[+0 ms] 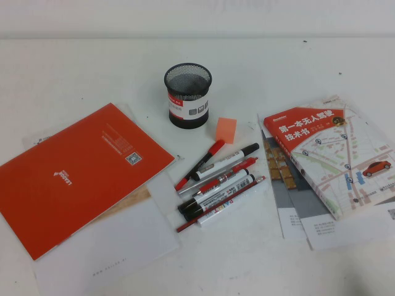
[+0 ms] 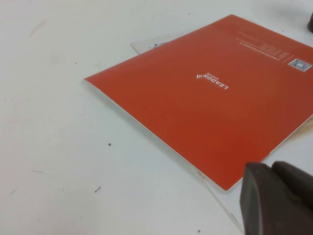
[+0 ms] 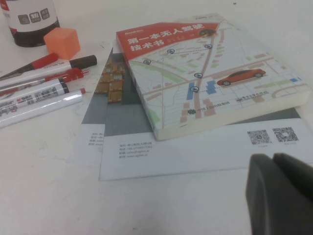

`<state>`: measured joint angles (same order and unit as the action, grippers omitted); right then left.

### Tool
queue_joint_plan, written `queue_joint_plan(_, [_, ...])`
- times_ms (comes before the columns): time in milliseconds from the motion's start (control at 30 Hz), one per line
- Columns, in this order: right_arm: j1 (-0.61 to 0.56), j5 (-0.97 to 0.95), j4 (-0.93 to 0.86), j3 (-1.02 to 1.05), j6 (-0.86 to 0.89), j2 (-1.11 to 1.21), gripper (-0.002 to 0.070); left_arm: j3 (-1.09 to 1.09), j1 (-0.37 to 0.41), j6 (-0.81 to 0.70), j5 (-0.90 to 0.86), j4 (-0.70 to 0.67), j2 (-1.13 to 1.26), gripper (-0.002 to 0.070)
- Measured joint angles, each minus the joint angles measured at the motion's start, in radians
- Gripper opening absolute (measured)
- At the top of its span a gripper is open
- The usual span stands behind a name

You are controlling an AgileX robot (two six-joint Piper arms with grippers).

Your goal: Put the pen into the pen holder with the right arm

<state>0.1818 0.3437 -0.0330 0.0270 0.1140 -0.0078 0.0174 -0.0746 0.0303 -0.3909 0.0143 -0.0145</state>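
Note:
The black wire-mesh pen holder (image 1: 187, 95) with a white and red label band stands upright at the back middle of the table; its base shows in the right wrist view (image 3: 30, 22). The slim white pen (image 1: 213, 214) lies at the near edge of a pile of markers, beside a thin red pencil (image 1: 219, 202); it also shows in the right wrist view (image 3: 49, 108). My right gripper (image 3: 271, 159) is shut and empty, low over the table near the book, well away from the pen. My left gripper (image 2: 271, 169) is shut and empty, by the orange booklet's corner. Neither arm shows in the high view.
An orange booklet (image 1: 74, 172) lies on white sheets at the left. A book with a map cover (image 1: 333, 154) lies on papers at the right. An orange eraser block (image 1: 226, 129) sits beside the holder. Markers with red and black caps (image 1: 216, 169) lie in the pile.

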Motion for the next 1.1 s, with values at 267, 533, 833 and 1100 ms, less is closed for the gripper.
queue_joint_plan(267, [0.0,0.0,0.0,0.0,0.0,0.0,-0.002,0.0,0.0,0.0,0.0,0.0,0.0,-0.0003])
queue_joint_plan(533, [0.0,0.0,0.0,0.0,0.0,0.0,-0.002,0.0,0.0,0.0,0.0,0.0,0.0,-0.0003])
queue_joint_plan(833, [0.0,0.0,0.046,0.0,0.0,0.0,-0.002,0.0,0.0,0.0,0.0,0.0,0.0,-0.0003])
queue_joint_plan(1100, [0.0,-0.096,0.601,0.0,0.0,0.0,-0.002,0.0,0.0,0.0,0.0,0.0,0.0,-0.0003])
